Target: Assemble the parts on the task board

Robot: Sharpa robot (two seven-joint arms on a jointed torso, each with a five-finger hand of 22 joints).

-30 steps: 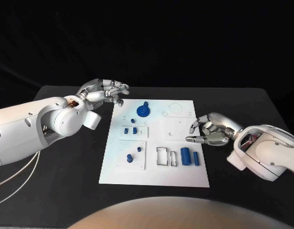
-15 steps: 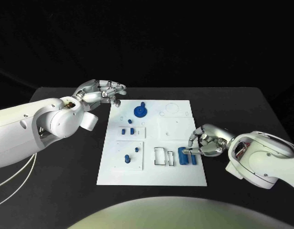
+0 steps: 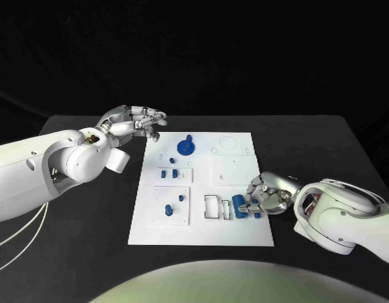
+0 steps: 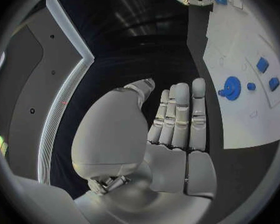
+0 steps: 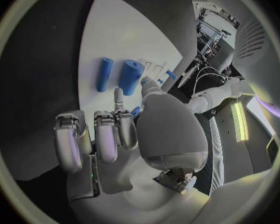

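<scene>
No brand, label or writing can be read on anything here.

Nearest, the right robot hand (image 3: 266,196) reaches in from the right over the near right part of the task board (image 3: 204,233), palm down with its fingers curled. Its fingertips (image 5: 117,95) lie at the two blue cylinders, the thick cylinder (image 3: 240,207) and the thin cylinder (image 3: 256,210). The two lie side by side, their long axes running near to far along the board. Whether the hand actually clamps one of them cannot be told; in the right wrist view the thick cylinder (image 5: 130,76) and the thin one (image 5: 104,74) lie just past the fingertips, flat on the white plate.

Beside the cylinders, toward the left, are two open rectangular slots (image 3: 218,207) in the board, long axes also near to far. Further left a small blue part (image 3: 168,209) stands in a square panel, with a smaller blue peg (image 3: 182,197) beyond it.

Mid-board, two short blue blocks (image 3: 169,172) sit side by side, and a small blue peg (image 3: 172,161) lies beyond them. At the far end lies a round blue gear (image 3: 186,147) with a knob.

Farthest, the left robot hand (image 3: 136,121) hovers above the black counter (image 3: 85,240) just off the board's far left corner, fingers curled in loosely, holding nothing. In the left wrist view its fingers (image 4: 180,115) lie straight and pressed together, beside the board.
</scene>
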